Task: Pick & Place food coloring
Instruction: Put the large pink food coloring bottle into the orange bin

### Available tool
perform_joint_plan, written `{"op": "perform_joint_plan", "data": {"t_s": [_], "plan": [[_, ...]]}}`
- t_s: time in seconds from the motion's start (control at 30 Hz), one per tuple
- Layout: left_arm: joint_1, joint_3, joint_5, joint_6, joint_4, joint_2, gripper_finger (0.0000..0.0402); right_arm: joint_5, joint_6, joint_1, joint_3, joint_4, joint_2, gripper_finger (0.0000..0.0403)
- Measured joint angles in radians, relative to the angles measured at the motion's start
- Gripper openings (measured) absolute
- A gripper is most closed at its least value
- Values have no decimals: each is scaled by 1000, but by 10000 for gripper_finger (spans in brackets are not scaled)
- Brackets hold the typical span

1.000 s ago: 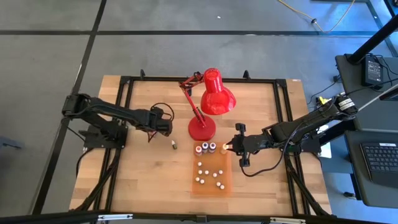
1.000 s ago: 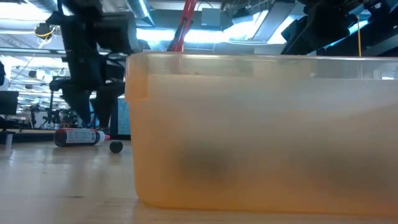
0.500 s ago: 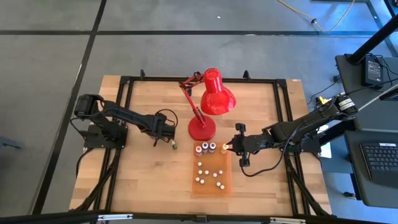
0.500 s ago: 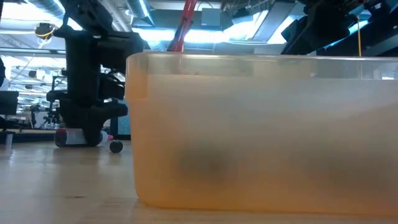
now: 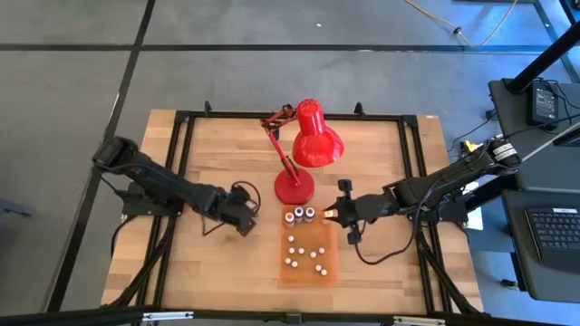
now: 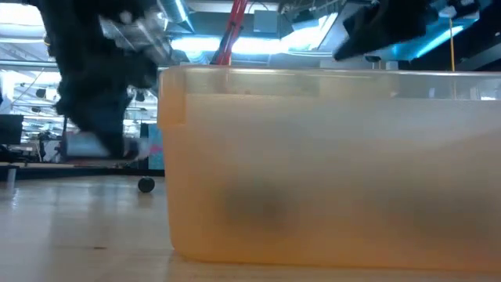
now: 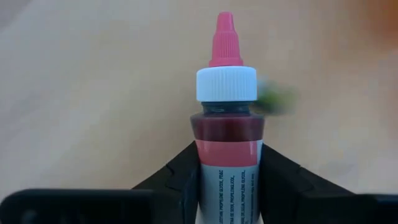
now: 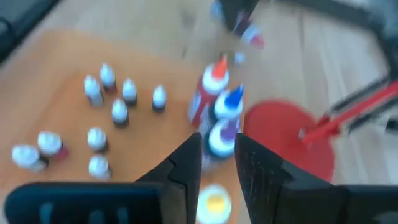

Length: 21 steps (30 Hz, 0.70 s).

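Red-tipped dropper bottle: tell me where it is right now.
The bottle sits between the left gripper's fingers, left of the orange tray and in front of the red lamp's base.

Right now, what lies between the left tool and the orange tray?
In the high view, only bare wood separates the left tool, shut on a red food coloring bottle, from the orange tray.
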Motion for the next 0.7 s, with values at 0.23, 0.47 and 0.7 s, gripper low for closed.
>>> {"op": "perform_joint_plan", "data": {"t_s": [0.23, 0.47, 0.7], "plan": [[-133, 2, -98, 207, 421, -41, 117, -177, -101, -10, 2, 172, 10, 99], [-183, 3, -99, 548, 847, -16, 121, -389, -273, -23, 2, 388, 68, 99], [-183, 4, -81, 777, 1030, 22, 121, -367, -339, -24, 96, 341, 122, 115]]}}
